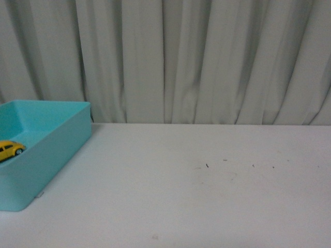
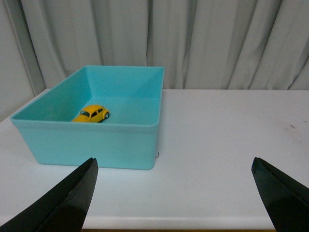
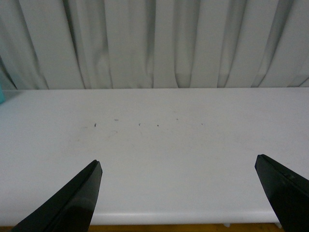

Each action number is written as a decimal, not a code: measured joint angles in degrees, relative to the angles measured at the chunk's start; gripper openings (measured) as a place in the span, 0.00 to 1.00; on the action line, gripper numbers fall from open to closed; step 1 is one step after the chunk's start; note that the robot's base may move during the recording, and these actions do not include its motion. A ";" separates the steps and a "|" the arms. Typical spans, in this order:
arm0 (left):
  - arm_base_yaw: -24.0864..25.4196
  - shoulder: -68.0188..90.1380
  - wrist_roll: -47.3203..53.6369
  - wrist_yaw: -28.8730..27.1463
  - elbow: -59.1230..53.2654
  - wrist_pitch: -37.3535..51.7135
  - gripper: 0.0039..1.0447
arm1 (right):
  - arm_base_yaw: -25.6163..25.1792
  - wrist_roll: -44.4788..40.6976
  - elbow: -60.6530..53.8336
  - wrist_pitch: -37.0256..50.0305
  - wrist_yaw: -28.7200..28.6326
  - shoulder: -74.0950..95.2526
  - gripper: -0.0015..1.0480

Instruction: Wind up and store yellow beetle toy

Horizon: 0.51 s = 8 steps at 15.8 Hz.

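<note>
— Where's the beetle toy (image 2: pixel 92 114) for me?
— Inside the bin (image 2: pixel 135 145), resting on its floor. I see that bin at the table's (image 1: pixel 207 196) far-left edge, curtain (image 1: pixel 207 57) behind.

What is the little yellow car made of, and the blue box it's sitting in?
The car looks like glossy painted metal or hard plastic: its rounded body shines, but it is too small to tell which. The box looks like moulded plastic with a smooth, matte turquoise finish: thin even walls, rounded corners and one flat colour all over.
</note>
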 joint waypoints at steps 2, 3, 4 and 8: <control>0.00 -0.02 0.00 0.00 0.00 -0.07 0.94 | 0.00 0.00 0.00 -0.02 -0.02 0.00 0.94; 0.00 -0.02 -0.07 -0.02 0.00 -0.07 0.94 | 0.00 0.00 0.00 -0.11 -0.02 0.00 0.94; 0.00 -0.02 0.00 0.00 0.00 -0.13 0.94 | 0.00 0.02 0.00 -0.07 -0.02 0.00 0.94; 0.00 0.00 -0.02 0.13 0.00 -0.13 0.94 | 0.00 0.02 0.00 -0.11 0.02 -0.02 0.94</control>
